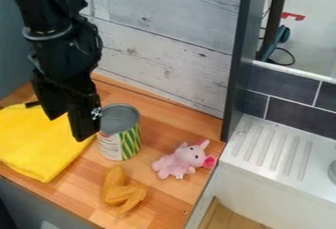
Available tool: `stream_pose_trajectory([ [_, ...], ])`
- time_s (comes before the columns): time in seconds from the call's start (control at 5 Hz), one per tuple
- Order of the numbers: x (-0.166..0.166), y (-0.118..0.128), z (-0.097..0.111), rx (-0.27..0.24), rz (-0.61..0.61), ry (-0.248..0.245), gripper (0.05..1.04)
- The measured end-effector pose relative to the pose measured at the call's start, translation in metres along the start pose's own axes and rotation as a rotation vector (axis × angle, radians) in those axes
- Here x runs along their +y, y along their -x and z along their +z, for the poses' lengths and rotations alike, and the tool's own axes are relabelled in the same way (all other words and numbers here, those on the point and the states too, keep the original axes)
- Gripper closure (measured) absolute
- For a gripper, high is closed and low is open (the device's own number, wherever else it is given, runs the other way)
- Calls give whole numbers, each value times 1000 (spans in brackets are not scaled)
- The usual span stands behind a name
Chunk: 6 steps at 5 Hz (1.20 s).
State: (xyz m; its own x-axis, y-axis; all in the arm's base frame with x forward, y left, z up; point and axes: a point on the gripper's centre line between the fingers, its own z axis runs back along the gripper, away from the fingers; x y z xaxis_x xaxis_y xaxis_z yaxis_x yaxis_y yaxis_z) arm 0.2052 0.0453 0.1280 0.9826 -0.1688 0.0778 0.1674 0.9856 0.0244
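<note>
The black gripper (76, 126) hangs over the yellow cloth (41, 141), beside the can (119, 140), which stands upright on the wooden counter (167, 201) between the cloth and the pink plush toy (184, 160). The gripper is open and grasping nothing; I cannot tell whether it touches the can.

The main risk, as I judge it, is a knock to the can: the gripper is so close to its side that a small sideways swing could tip it, and a tall, round thing could then roll into the tan toy (122, 189) or on toward the front edge of the counter. The cloth is another weak point. It lies near that same edge, under the gripper, so a low pass could snag a fold and drag it, perhaps over the edge. The plush sits near the right edge, beside the sink unit, where a push from the can's side could send it off the counter. The tan toy, nearer the front edge, has an uneven shape and might twist if brushed.

As for containers, the can has a grey top and a striped label; whether it is sealed or open, and what it holds, I cannot tell. Past the right edge is a white ridged draining board (273, 147), with nothing lying on its visible ridges
</note>
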Motion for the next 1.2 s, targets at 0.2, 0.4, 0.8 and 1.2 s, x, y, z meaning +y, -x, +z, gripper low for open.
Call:
stream_pose_trajectory([
  [0.2, -1, 1, -4, 13, 3, 4, 83],
  [0.4, 5, -6, -21, -2, 63, -20, 83],
  [0.8, 13, -17, -55, -14, 118, -41, 83],
  [1.2, 20, -29, -88, 83, 137, -22, 83],
])
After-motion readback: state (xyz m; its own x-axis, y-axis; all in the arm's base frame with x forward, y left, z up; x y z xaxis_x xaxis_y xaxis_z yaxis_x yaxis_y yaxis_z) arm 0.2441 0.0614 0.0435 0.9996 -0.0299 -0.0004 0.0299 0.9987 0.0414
